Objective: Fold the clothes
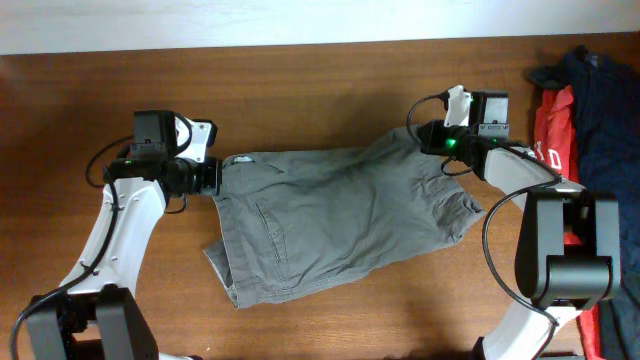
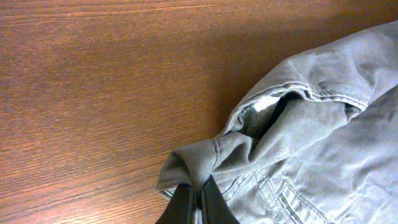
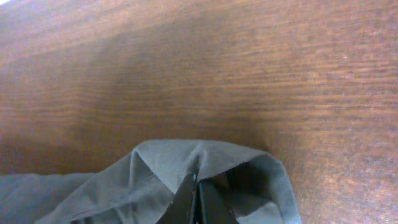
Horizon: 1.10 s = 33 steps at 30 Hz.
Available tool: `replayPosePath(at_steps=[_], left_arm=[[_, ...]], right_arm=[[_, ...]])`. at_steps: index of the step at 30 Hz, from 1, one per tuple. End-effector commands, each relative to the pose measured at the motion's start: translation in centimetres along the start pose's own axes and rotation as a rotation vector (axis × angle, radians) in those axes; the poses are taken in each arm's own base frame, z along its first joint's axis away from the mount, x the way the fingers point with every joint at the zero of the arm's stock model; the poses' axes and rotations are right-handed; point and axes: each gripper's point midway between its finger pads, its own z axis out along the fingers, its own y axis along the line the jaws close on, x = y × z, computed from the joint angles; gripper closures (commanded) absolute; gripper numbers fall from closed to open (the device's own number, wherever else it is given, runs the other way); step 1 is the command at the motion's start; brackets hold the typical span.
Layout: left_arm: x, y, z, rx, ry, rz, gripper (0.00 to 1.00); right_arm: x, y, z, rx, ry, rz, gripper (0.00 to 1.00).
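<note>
Across wooden table (image 1: 320, 80), grey shorts (image 1: 340, 215) left-right, left jaws clamped on waistband (image 1: 232, 163), right jaws on hem (image 1: 425, 140).

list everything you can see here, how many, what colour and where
shorts: one, grey-olive, spread across the middle of the table between the two grippers
red garment: one, red with some white print, at the table's right edge
navy garments: count unclear, navy blue, heaped at the far right beside the red garment
table: one, brown wood, under everything
left gripper: one, black fingers, shut on the waistband end of the shorts at their left
right gripper: one, black fingers, shut on the hem at the shorts' upper right corner
</note>
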Motion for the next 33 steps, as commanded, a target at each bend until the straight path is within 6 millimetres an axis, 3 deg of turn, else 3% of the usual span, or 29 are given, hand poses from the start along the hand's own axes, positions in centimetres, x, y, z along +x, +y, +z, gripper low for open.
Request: replayPosePath(at_steps=[1, 6, 13, 17, 21, 25, 28, 30, 33], left_arm=[[-2.0, -0.3, -1.9, -0.004, -0.064, -0.003, 1.00], [-6.0, -1.2, -7.8, -0.022, -0.211, 0.011, 1.00], [-10.9, -3.8, -19.4, -0.053, -0.486, 0.088, 1.00], [-11.7, -5.4, -26.2, -0.069, -0.613, 0.123, 1.00], [-11.1, -6.2, -32.4, -0.137, -0.724, 0.133, 1.00], [-9.7, -6.3, -38.5, -0.243, -0.857, 0.123, 1.00], [-8.6, -6.4, -41.8, -0.298, -0.934, 0.114, 1.00], [-8.2, -6.6, -42.6, -0.305, -0.953, 0.114, 1.00], [-8.2, -6.5, -42.0, -0.304, -0.934, 0.111, 1.00]], right_arm=[[-1.8, 1.2, -1.8, -0.029, -0.041, -0.014, 0.96], [-5.9, 4.5, -8.5, -0.093, -0.166, -0.059, 0.96], [-10.8, 10.0, -21.3, -0.101, -0.444, -0.188, 0.96], [-11.9, 13.3, -28.4, -0.112, -0.603, -0.254, 0.96], [-11.4, 16.4, -34.4, -0.132, -0.730, -0.293, 0.96], [-10.1, 18.7, -38.7, -0.155, -0.816, -0.323, 0.96], [-9.2, 19.8, -41.1, -0.155, -0.869, -0.349, 0.96], [-8.9, 20.3, -42.0, -0.153, -0.892, -0.358, 0.96], [-8.7, 20.4, -42.4, -0.165, -0.897, -0.339, 0.96]])
